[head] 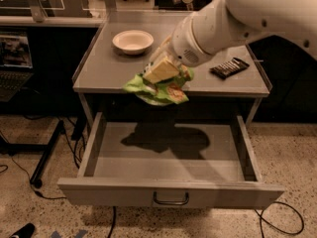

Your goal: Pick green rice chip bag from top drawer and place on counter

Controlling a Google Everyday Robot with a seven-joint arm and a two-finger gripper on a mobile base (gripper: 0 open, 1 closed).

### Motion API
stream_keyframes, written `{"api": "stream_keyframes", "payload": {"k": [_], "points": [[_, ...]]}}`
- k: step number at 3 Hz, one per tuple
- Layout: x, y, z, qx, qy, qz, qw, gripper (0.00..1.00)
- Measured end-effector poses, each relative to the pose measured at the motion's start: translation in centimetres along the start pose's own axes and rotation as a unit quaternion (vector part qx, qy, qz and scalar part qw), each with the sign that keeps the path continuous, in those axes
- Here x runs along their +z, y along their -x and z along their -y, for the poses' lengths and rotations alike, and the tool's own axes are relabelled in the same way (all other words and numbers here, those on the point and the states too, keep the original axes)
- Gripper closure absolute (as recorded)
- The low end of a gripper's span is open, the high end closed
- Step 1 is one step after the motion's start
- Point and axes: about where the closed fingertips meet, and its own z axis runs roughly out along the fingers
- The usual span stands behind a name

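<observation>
The gripper (pixel 159 73) is shut on the green rice chip bag (pixel 157 89), a light green crumpled bag with tan pictures. It holds the bag in the air at the counter's front edge, above the open top drawer (pixel 168 155). The drawer is pulled out; its grey floor shows only the arm's shadow. Its curved handle (pixel 171 200) sits at the middle of the front panel. The counter (pixel 106 68) is a flat grey top with thin side rails. The white arm reaches in from the upper right.
A white bowl (pixel 132 40) stands at the back left of the counter. A flat black ridged bar (pixel 229 67) lies at the right of the counter. Cables and a black stand foot lie on the speckled floor at the left.
</observation>
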Motion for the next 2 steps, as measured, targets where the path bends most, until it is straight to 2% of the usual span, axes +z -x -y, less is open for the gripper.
{"api": "stream_keyframes", "payload": {"k": [1, 2], "points": [[2.8, -0.1, 3.5, 0.022, -0.004, -0.013, 0.9997, 1.0], [5.1, 0.6, 8.0, 0.045, -0.024, -0.034, 0.9981, 1.0]]}}
